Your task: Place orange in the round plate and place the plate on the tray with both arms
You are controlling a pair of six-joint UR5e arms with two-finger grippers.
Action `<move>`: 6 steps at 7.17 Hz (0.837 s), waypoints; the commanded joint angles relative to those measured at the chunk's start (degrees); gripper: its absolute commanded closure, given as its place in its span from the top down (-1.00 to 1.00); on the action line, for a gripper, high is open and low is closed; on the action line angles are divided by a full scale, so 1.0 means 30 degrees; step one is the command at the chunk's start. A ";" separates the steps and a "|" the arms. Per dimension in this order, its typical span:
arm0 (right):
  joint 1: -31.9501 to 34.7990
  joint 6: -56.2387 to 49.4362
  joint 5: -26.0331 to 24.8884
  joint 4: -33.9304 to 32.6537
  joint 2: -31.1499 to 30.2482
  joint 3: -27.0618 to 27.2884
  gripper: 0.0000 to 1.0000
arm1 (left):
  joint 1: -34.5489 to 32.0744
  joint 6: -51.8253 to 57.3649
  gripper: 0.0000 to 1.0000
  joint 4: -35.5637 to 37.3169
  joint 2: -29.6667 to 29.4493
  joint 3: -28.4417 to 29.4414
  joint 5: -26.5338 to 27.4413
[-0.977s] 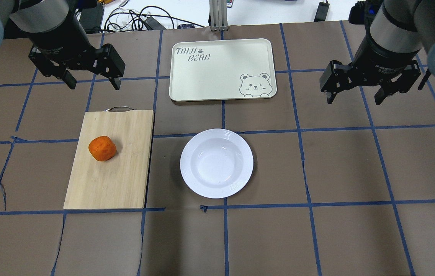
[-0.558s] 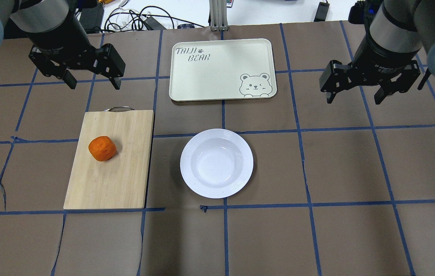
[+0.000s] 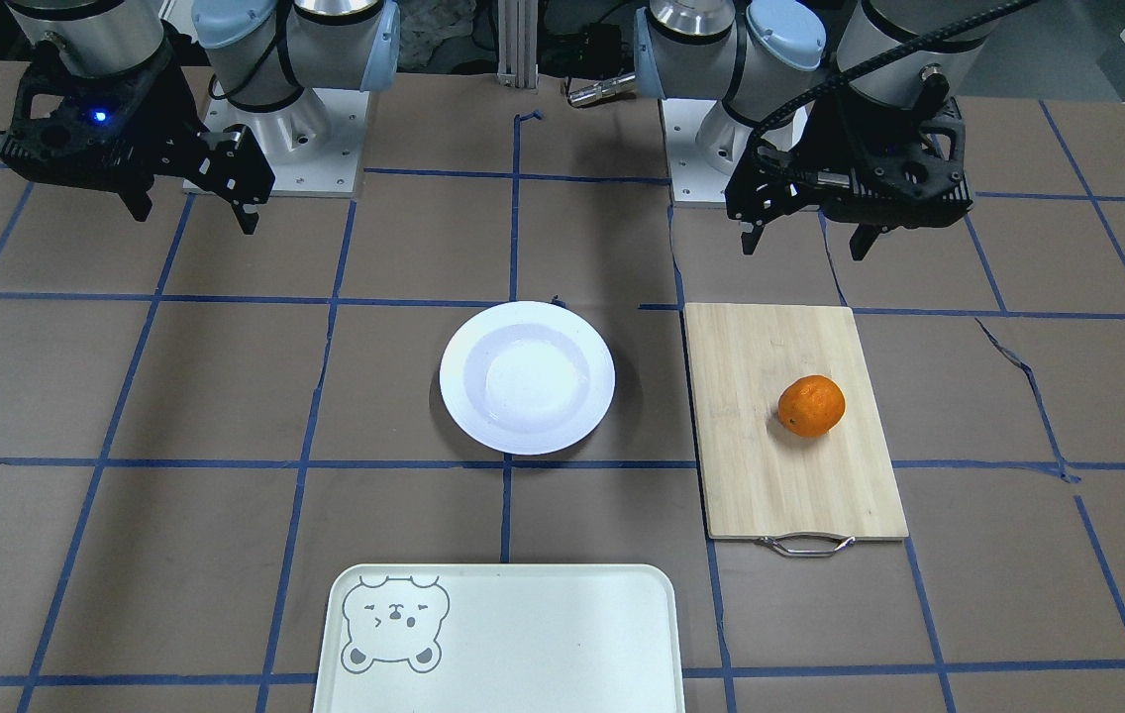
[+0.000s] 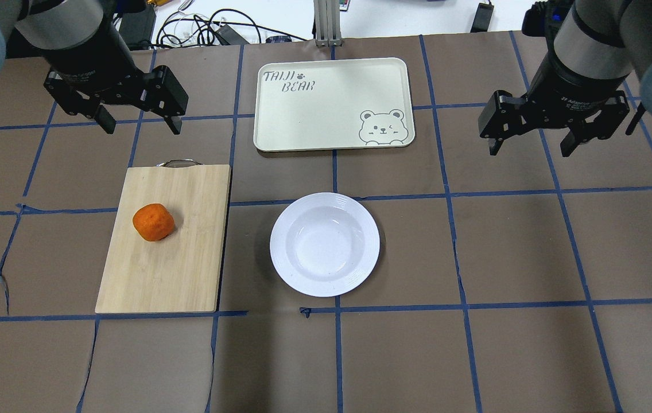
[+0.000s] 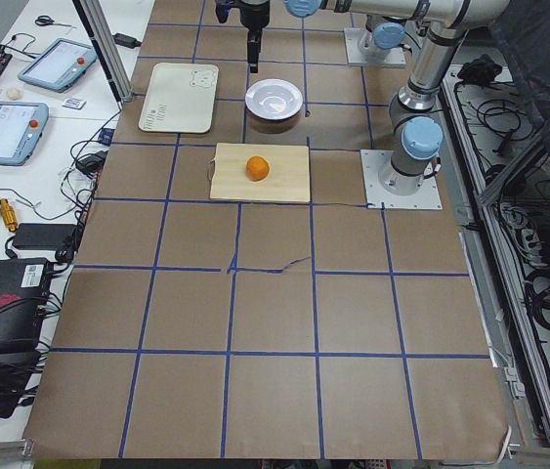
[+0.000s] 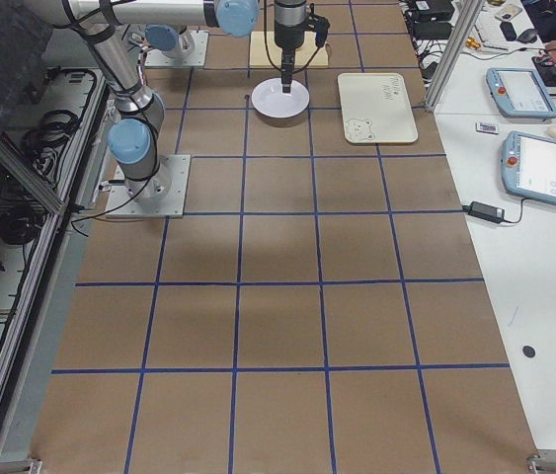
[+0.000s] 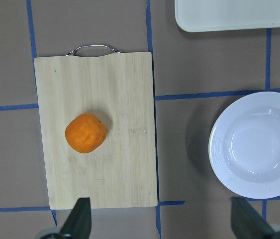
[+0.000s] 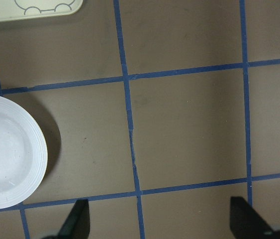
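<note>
Pretty much nothing has moved over the last second: the orange, plate and tray all sit where they were, and both arms hang in about the same spots, with maybe a tiny shift on the right one.

The left gripper [image 4: 142, 123] is up in the air on the cutting board's side of the table, jaws spread wide and holding nothing. Its wrist camera looks straight down past both fingertips [image 7: 80, 221] at the board and part of the plate. The right gripper [image 4: 530, 146] is the same story on the other side: wide open, empty, over bare brown table [image 4: 532, 246].

The orange [image 4: 154, 222] sits on the bamboo cutting board [image 4: 177, 275], a bit toward the end with the metal handle [image 4: 179, 163]. That handle end points away from the robot.

The white round plate [image 4: 369, 246] is on the table just beside the board, on the robot's right of it, not touching it, with nothing in it. The cream tray [image 4: 332, 103] with the bear face lies farther out from the robot, beyond the plate with a gap between them.
</note>
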 commanded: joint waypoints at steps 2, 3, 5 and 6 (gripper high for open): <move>0.0000 -0.0031 -0.0022 -0.0057 -0.0002 -0.0021 1.00 | 0.0413 0.0208 1.00 0.0980 -0.1044 -0.0166 0.0017; 0.0000 -0.0032 -0.0023 -0.0056 -0.0002 -0.0021 1.00 | 0.0473 0.0383 1.00 0.1947 -0.2123 -0.0866 0.0163; 0.0000 -0.0032 -0.0082 0.0031 -0.0031 -0.0021 1.00 | 0.1346 0.0473 1.00 0.5774 -0.3882 -0.2972 0.1588; 0.0000 -0.0032 -0.0024 -0.0055 -0.0002 -0.0021 1.00 | 0.2106 0.0502 1.00 0.7593 -0.4791 -0.4114 0.1774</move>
